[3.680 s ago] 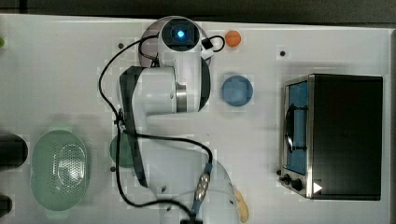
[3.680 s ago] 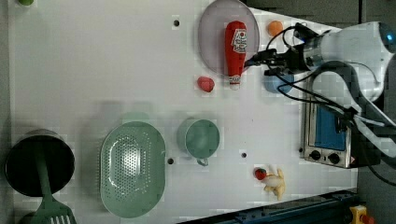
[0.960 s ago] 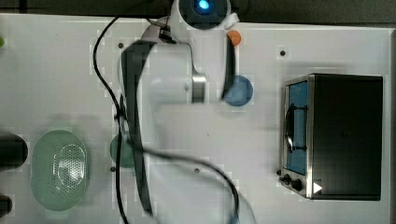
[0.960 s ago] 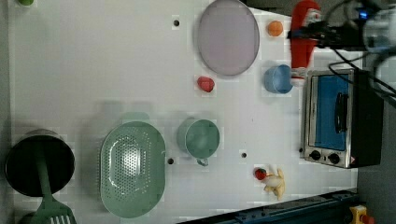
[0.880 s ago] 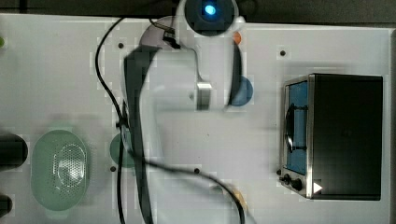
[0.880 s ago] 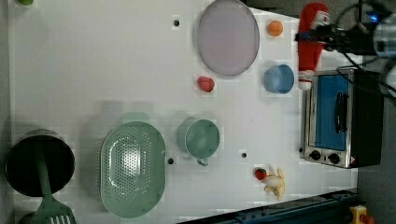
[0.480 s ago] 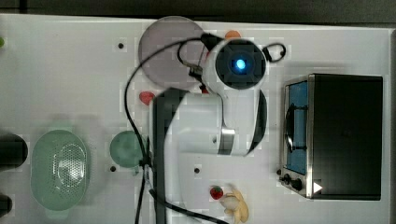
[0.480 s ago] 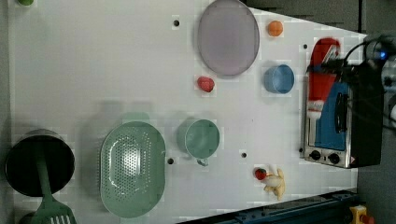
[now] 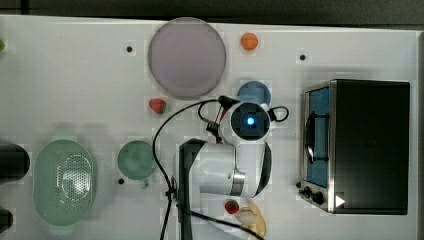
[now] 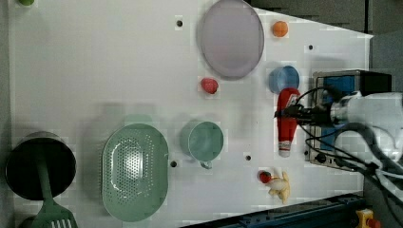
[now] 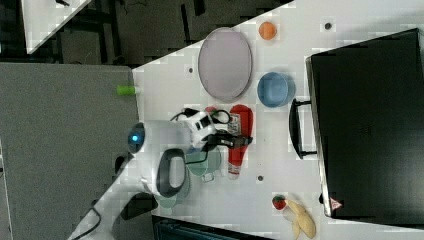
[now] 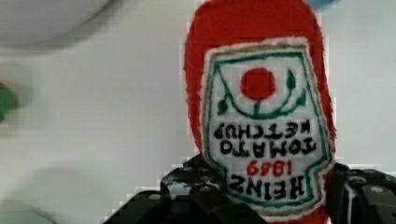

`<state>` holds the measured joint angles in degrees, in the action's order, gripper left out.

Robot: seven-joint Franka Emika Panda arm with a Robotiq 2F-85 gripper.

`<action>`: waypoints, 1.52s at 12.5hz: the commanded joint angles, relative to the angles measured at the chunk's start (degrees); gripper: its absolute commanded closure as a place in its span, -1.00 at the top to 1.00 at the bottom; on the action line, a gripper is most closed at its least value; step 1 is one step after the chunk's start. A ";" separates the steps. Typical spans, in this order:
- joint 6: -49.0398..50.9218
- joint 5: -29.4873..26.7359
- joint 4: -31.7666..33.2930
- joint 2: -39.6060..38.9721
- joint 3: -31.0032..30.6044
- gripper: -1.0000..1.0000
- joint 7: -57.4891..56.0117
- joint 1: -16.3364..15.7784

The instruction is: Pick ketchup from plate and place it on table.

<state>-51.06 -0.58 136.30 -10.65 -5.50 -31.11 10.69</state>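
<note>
1. The gripper point(image 10: 286, 114) is clamped across the ketchup point(image 10: 287, 124).
2. The ketchup is off the plate point(image 10: 231, 39), over the table point(image 10: 95, 71), between the blue bowl point(image 10: 283, 79) and the strawberry point(image 10: 264, 176) in the left view.

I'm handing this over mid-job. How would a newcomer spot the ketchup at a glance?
Find the black toaster oven at the left view's right edge of the white table. Just in front of its door, below the small blue bowl, the ketchup hangs in the tool. It is the long red bottle with a white label; the other red things, the strawberries, are small and round.
</note>
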 commanded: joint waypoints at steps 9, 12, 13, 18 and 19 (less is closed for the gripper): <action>-6.85 -0.17 1.05 -3.74 -0.42 1.00 0.61 -0.37; -2.32 -0.28 -1.97 1.77 -1.14 1.00 5.39 -0.39; -0.08 -0.29 -3.87 3.97 -1.45 1.00 9.68 -0.39; 22.04 -0.29 -18.91 11.81 -2.65 1.00 31.37 -0.40; 28.16 -0.29 -22.55 12.27 -2.73 1.00 31.84 -0.40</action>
<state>-24.38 -0.56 115.60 0.53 -8.07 -7.04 10.34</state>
